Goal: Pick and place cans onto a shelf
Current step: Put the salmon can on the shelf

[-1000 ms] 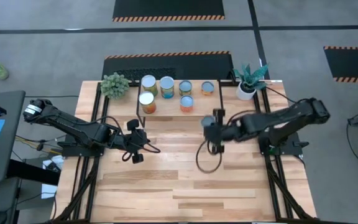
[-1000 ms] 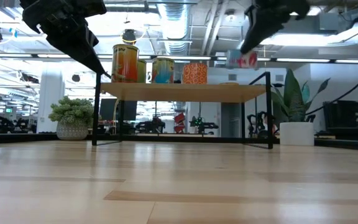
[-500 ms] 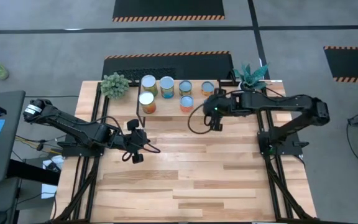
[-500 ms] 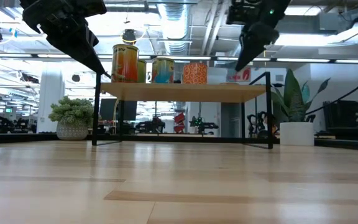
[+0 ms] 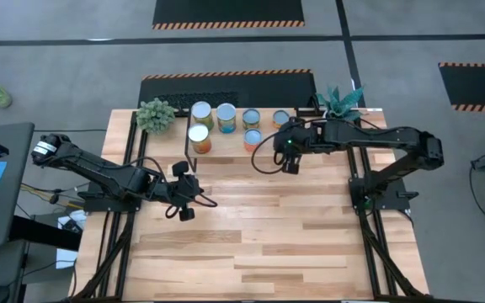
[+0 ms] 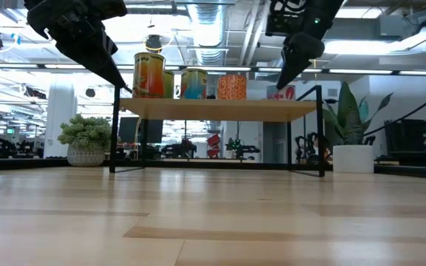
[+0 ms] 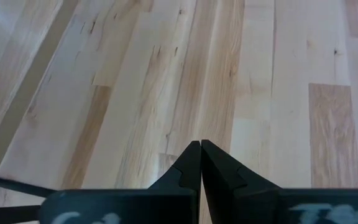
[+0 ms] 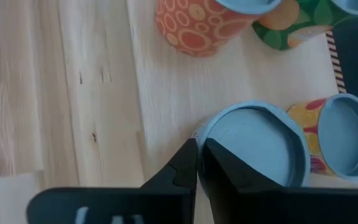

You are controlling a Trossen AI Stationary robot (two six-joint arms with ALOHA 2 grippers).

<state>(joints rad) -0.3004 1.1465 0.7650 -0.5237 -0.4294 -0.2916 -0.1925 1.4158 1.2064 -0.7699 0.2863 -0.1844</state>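
Now, right gripper [image 8: 197, 163] over the shelf [image 6: 220, 109], fingers nearly together beside a blue-topped can [image 8: 257, 146]; left gripper [image 7: 201, 163] closed at nine o'clock.

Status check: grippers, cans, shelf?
Right gripper over shelf, beside a blue-topped can. Left gripper shut, empty, waiting over table. Nothing in the way.

shelf [image 5: 263, 143]: at the table's [image 5: 251, 236] back edge
cans [image 5: 226, 114]: on the shelf (across its width)
plants [image 5: 156, 114]: flanking it

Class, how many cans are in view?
7 cans: four along the shelf's back, two in front, one beneath the right gripper, mostly hidden from above.
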